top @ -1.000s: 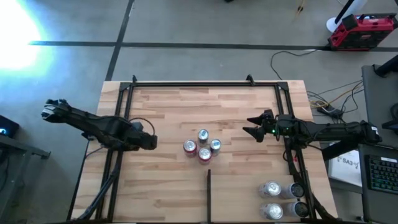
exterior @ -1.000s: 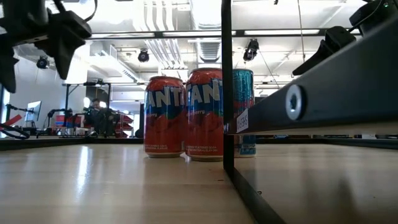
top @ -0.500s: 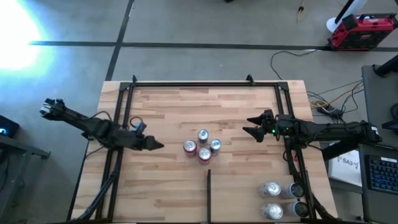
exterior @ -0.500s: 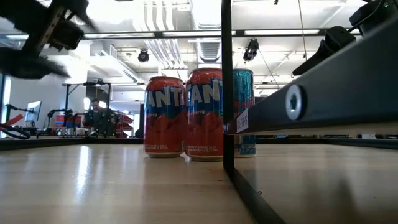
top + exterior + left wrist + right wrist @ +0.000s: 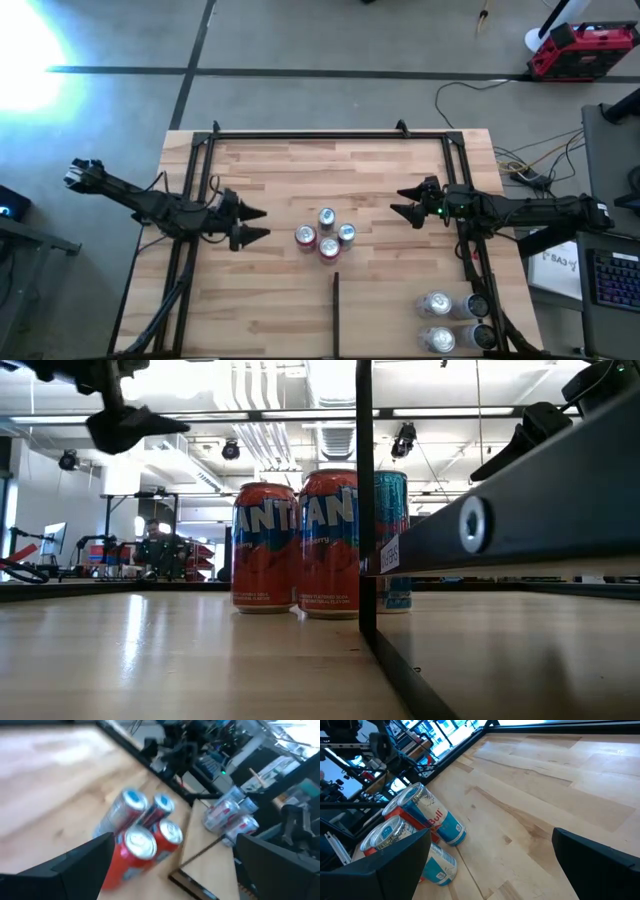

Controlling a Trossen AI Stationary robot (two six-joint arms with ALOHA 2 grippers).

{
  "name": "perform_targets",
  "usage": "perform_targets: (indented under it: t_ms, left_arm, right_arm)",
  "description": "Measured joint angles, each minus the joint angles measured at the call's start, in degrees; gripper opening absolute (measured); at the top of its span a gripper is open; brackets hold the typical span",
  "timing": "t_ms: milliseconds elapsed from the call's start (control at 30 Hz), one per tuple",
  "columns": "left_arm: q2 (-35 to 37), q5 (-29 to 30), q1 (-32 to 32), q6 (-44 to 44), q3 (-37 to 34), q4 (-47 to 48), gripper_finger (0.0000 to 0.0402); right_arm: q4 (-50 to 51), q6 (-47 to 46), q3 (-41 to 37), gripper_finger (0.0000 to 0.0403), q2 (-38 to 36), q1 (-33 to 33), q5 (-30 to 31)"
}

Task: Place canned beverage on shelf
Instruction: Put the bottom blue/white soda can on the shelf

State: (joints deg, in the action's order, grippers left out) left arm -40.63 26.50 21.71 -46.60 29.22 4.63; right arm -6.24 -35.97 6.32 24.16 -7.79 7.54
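Four upright cans (image 5: pixel 327 232), two red and two blue-and-silver, stand bunched on their bases at the middle of the shelf (image 5: pixel 380 160), a light wooden board in a black tube frame. They also show in the low view (image 5: pixel 320 540) and the left wrist view (image 5: pixel 145 845). My left gripper (image 5: pixel 256 224) is open above the board, left of the cans, its fingers pointing at them. My right gripper (image 5: pixel 401 203) is open above the board, right of the cans, and empty. A thin dark divider strip (image 5: pixel 336 310) runs from the near edge toward the cans.
Several more cans (image 5: pixel 448 320) stand on the board's near right corner by the frame tube. The black frame rails (image 5: pixel 195 200) run along the board's left, right and far sides. Bare board lies between each gripper and the can group.
My left gripper has gone toward the table's right edge, closer to the cans, and has turned about its wrist, so that its two fingers now show side by side from above. The cans and my right arm have kept still.
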Motion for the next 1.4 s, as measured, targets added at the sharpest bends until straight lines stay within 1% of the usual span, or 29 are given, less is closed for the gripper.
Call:
perform_targets:
  t_ms: [67,167,367,433,500,533,600,700,800,833,867,933,1400]
  left_arm:
    - [0.7,0.5,0.4,3.2,-0.9,-2.5,0.04]
    - [5.3,0.9,0.4,8.0,-5.0,-6.8,0.04]
    - [16.6,1.6,0.2,23.8,-19.9,-25.0,0.04]
    - [20.0,1.6,0.2,27.2,-24.3,-29.6,0.04]
    - [23.4,1.6,0.2,29.5,-27.7,-31.3,0.04]
    - [25.2,1.6,0.2,30.7,-28.7,-30.0,0.04]
    - [28.8,1.5,0.2,32.3,-28.1,-23.0,0.04]
    - [34.0,1.5,0.2,36.0,-28.1,-19.2,0.04]
    - [39.8,1.5,0.2,45.7,-28.1,-15.6,0.04]
    - [40.8,1.5,0.2,49.0,-28.2,-14.5,0.04]
    - [40.6,1.5,0.2,51.4,-28.2,-14.9,0.04]
    - [40.6,1.4,0.3,53.2,-28.3,-15.2,0.04]
    - [39.4,1.4,0.2,53.2,-28.3,-14.6,0.04]
  right_arm:
    - [0.0,0.0,0.0,0.04,0.0,0.0,0.0]
    - [0.0,0.0,0.0,0.04,0.0,0.0,0.0]
    - [0.0,0.0,0.0,0.04,0.0,0.0,0.0]
    - [0.0,0.0,0.0,0.04,0.0,0.0,0.0]
    - [0.0,0.0,0.0,0.04,0.0,0.0,0.0]
    - [0.0,0.0,0.0,0.04,0.0,0.0,0.0]
    - [0.0,0.0,0.0,0.04,0.0,0.0,0.0]
    - [0.0,0.0,0.0,0.04,0.0,0.0,0.0]
    - [0.0,0.0,0.0,0.04,0.0,0.0,0.0]
    - [0.0,0.0,0.0,0.04,0.0,0.0,0.0]
    - [0.0,0.0,0.0,0.04,0.0,0.0,0.0]
    - [0.0,0.0,0.0,0.04,0.0,0.0,0.0]
    - [0.4,0.0,0.0,0.04,0.0,0.0,0.0]
